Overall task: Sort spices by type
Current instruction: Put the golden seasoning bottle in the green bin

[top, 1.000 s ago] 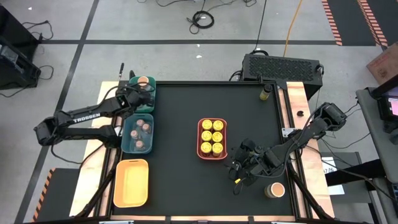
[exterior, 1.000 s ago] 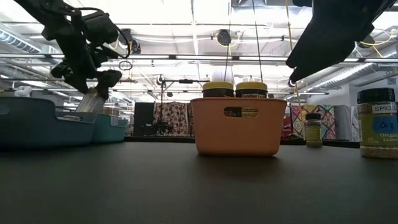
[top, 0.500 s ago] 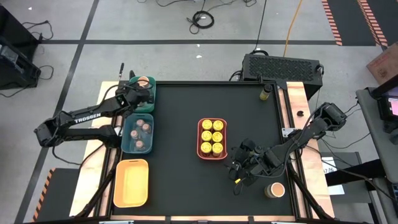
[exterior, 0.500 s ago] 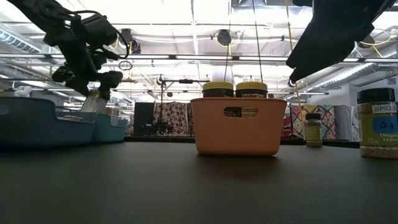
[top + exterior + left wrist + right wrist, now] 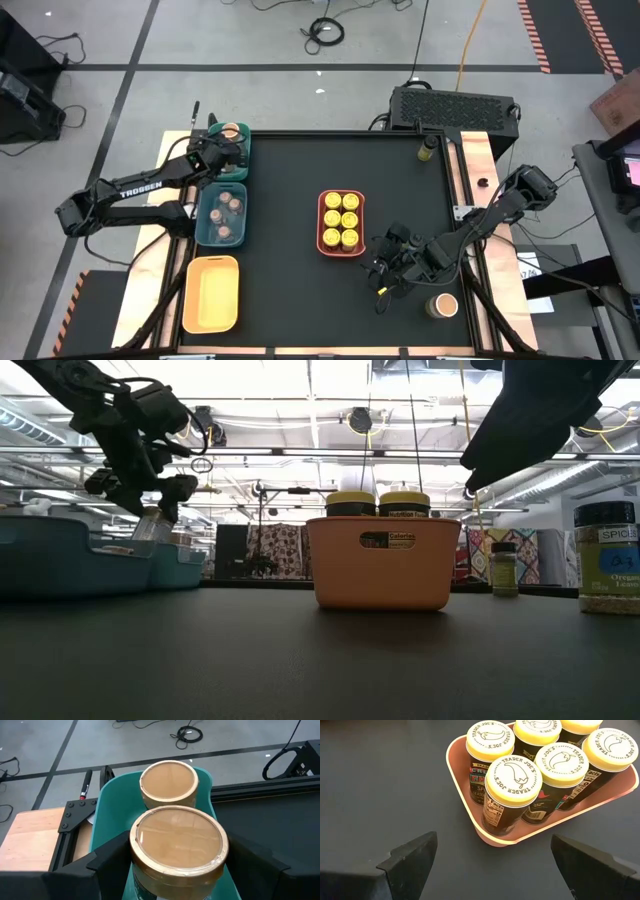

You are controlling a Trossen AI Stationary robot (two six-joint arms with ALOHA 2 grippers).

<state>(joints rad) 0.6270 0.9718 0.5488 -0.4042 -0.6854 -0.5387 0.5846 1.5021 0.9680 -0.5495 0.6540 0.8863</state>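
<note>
The left gripper [image 5: 222, 157] is over the green tray [image 5: 244, 150] at the far left corner of the black table [image 5: 290, 290]. Its two dark fingers [image 5: 107, 862] press on both sides of a wide jar with a tan lid [image 5: 177, 840], so it has hold of that jar. In the low view the held jar [image 5: 152, 525] hangs tilted just above the trays. A second tan-lid jar [image 5: 168, 782] stands in the green tray right behind the held one.

Next to the green tray is a teal tray [image 5: 206, 218]. Small jars with pinkish-brown lids [image 5: 229, 209] sit inside it. Nearer the front edge lies a yellow tray [image 5: 211, 293].

In the middle of the table stands a coral tray [image 5: 322, 222]. Six jars with bright yellow lids [image 5: 341, 219] fill it in two rows. From the right wrist view, each yellow lid [image 5: 514, 775] has a pepper drawn on it.

The right gripper [image 5: 383, 268] is low over the table, just beside the coral tray on the right side. Its fingers [image 5: 412, 857] are spread wide apart and hold nothing.

One more tan-lid jar [image 5: 442, 304] stands alone near the front right corner of the table, close to the right arm. A small jar with a dark lid [image 5: 428, 148] stands alone at the far right corner. In the low view that small jar [image 5: 504, 569] shows far back, and the big lone jar [image 5: 608, 558] shows at the right edge.
</note>
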